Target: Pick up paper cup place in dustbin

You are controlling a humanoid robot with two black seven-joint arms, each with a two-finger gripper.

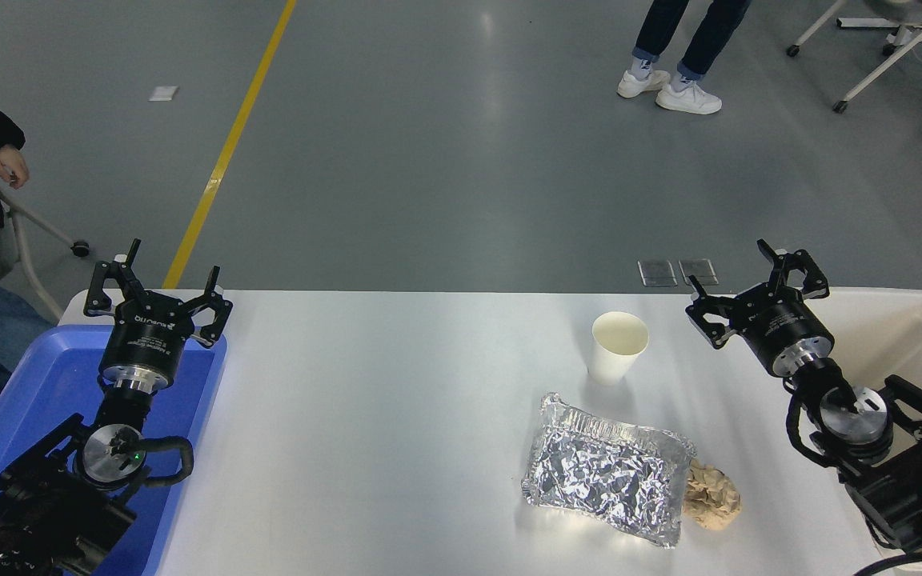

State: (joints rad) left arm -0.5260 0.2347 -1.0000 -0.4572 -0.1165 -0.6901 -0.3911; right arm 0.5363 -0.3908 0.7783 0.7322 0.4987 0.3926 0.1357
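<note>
The white paper cup [618, 346] stands upright on the white table [389, 416], right of centre, its cream inside showing. My right gripper [737, 280] is open and empty, a short way to the right of the cup and apart from it. The cream-white dustbin [909, 320] sits at the table's right edge, partly hidden behind my right arm. My left gripper [158, 272] is open and empty, parked at the lower left over the blue tray.
A crumpled silver foil tray [605, 472] and a tan paper ball [712, 498] lie in front of the cup. A blue plastic tray [45, 400] is at the left. A person sits at far left; another stands on the floor beyond.
</note>
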